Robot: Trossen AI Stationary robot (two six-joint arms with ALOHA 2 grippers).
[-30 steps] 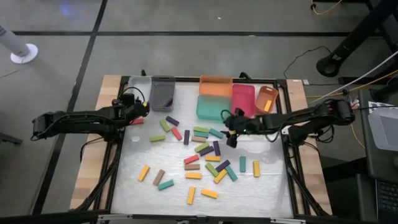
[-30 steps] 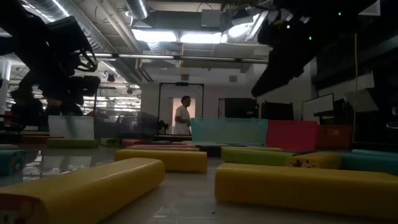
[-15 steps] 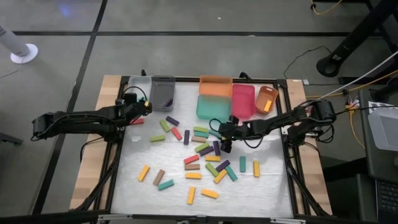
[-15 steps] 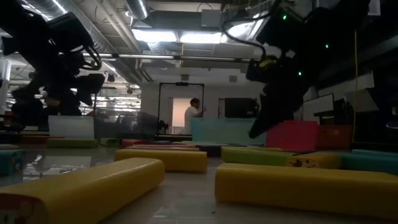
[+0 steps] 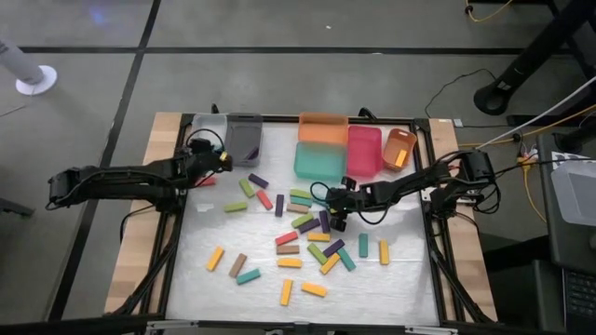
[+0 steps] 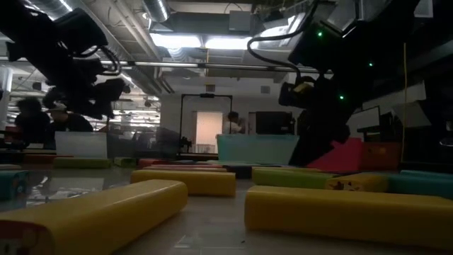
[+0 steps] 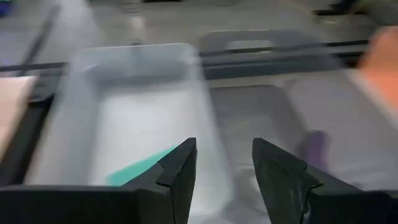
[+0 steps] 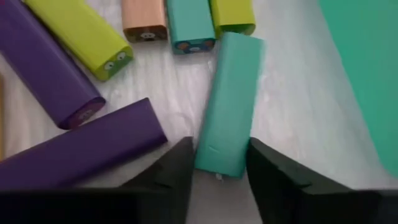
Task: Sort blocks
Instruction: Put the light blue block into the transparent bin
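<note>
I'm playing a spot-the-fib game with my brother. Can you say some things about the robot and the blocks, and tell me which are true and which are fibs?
1. The right gripper has its fingers either side of a teal block. True.
2. The left gripper is holding a red block. False: its open fingers hold nothing.
3. The teal bin sits beside a red bin. True.
4. All the blocks are already in bins. False: most lie scattered on the table.
</note>
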